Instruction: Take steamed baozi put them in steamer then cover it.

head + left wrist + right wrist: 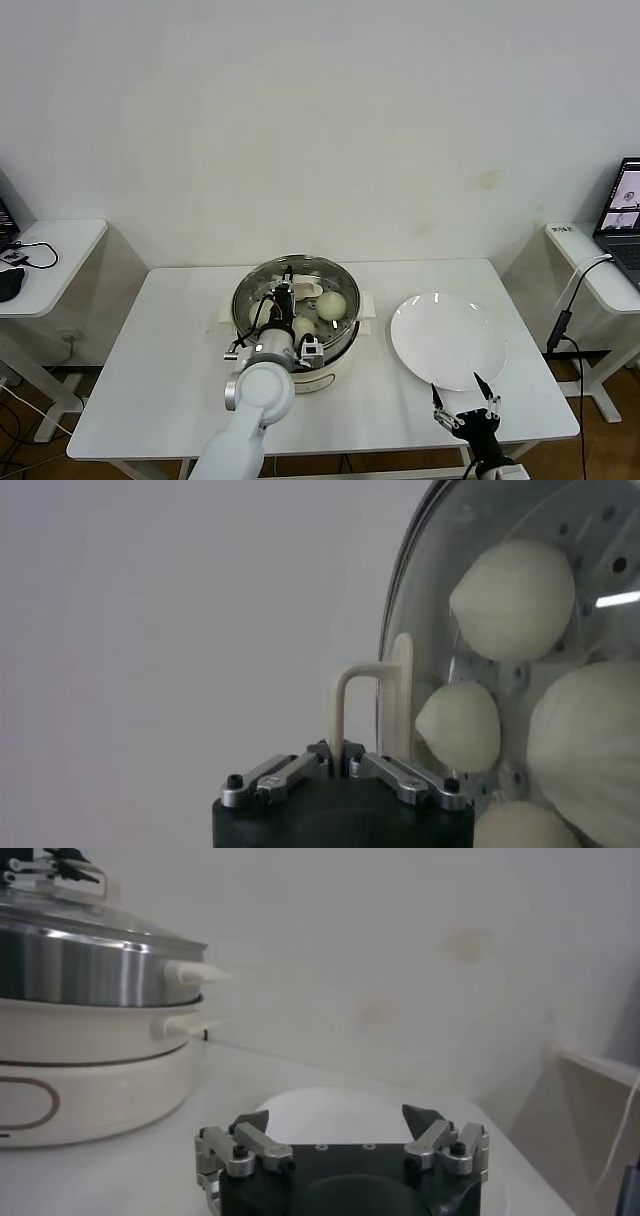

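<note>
The steamer (340, 272) stands at the table's middle on its cream base (322, 378). The clear glass cover (300, 263) lies on its rim; in the right wrist view the cover (100, 926) rests on the steel pot (90, 973). Steamed baozi (332, 304) show through the glass, four of them close up (515, 598) (462, 725) (590, 745). My left gripper (284, 297) is over the pot, shut on the cover's beige handle (372, 695). My right gripper (466, 400) hangs open near the table's front edge, holding nothing.
A flat white plate (448, 340) lies right of the steamer, just beyond the right gripper (338, 1120). Side desks stand at both sides, with a laptop (625, 215) on the right one and cables on the left one.
</note>
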`<state>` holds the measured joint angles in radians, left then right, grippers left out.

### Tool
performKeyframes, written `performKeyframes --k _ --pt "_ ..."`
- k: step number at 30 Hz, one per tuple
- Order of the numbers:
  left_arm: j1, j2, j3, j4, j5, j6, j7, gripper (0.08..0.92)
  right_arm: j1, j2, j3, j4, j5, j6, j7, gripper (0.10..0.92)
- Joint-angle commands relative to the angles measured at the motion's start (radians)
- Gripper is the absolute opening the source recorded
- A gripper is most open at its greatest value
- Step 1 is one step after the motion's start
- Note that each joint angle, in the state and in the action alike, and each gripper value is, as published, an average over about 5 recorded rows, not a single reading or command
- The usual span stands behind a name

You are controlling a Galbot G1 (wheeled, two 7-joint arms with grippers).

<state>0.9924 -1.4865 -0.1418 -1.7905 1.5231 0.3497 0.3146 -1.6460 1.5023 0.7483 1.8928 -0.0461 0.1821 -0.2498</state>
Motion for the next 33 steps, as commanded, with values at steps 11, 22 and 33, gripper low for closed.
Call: performKeyframes --k 11,22,33 --pt "0.105 0.045 0.006 -0.165 -0.035 -0.017 -0.019 0.460 -0.007 0.000 -0.004 0.006 -0.003 0.000 -0.001 0.823" --pt "0.450 0.182 -0.106 -0.479 -0.322 -0.195 -0.231 0.767 -0.010 -0.003 -0.001 0.003 0.003 -0.001 0.003 0.823" --pt "0.781 0.222 -0.459 -0.414 -1.464 -0.536 -0.533 0.823 -0.036 -0.015 -0.025 0.019 0.008 -0.002 0.000 0.822"
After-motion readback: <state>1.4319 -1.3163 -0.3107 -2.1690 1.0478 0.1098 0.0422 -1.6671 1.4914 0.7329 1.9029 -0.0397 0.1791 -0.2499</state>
